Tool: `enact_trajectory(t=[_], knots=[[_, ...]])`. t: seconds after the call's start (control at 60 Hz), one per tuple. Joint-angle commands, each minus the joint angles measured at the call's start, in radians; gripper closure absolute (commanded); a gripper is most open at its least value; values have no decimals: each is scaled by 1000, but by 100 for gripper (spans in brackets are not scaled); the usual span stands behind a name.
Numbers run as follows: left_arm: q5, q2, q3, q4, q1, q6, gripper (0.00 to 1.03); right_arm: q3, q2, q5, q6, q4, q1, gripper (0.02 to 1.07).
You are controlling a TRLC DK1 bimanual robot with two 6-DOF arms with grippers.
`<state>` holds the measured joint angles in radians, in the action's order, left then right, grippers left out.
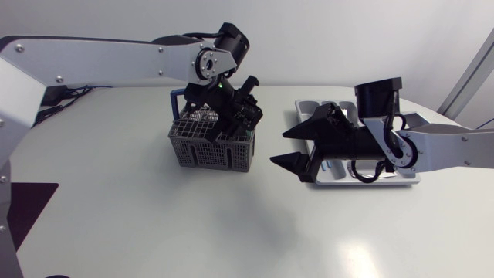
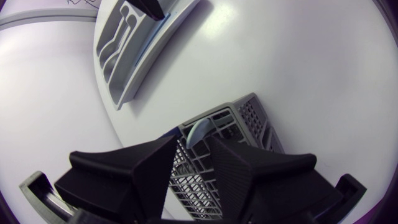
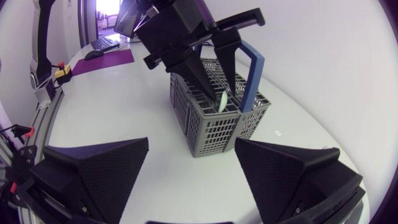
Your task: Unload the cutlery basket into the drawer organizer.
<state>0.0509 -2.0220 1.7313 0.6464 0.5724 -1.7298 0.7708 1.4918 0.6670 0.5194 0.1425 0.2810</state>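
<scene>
The grey cutlery basket (image 1: 208, 150) (image 2: 249, 118) (image 3: 211, 124) stands mid-table, its blue handle (image 3: 252, 74) upright. My left gripper (image 1: 231, 127) (image 2: 193, 144) (image 3: 221, 92) reaches down into its near compartment. The fingers stand a little apart around the pale handle end of a piece of cutlery. I cannot see them touching it. More silvery cutlery (image 1: 202, 116) shows at the basket's back. The grey drawer organizer (image 1: 409, 179) (image 2: 124, 56) lies to the right. My right gripper (image 1: 278, 147) (image 3: 191, 144) hovers wide open between basket and organizer, holding nothing.
My right arm lies over the organizer and covers most of its compartments in the head view. White tabletop stretches in front of the basket and to its left.
</scene>
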Motion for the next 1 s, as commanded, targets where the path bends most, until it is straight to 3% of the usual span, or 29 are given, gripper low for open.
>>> enact_trajectory(t=[0.0, 0.15, 0.317, 0.983], knots=[[3, -37, 28, 9, 0, -45, 70, -31, 24, -6, -25, 16, 9, 7], [3, -47, 34, 9, 3, -54, 70, -38, 25, -6, -22, 17, 10, 7], [4, -67, 57, 7, 4, -50, 86, -51, 21, -6, -22, 25, 18, 7], [4, -37, 60, 19, -5, -30, 91, -71, 30, -6, -7, 37, 35, 7]])
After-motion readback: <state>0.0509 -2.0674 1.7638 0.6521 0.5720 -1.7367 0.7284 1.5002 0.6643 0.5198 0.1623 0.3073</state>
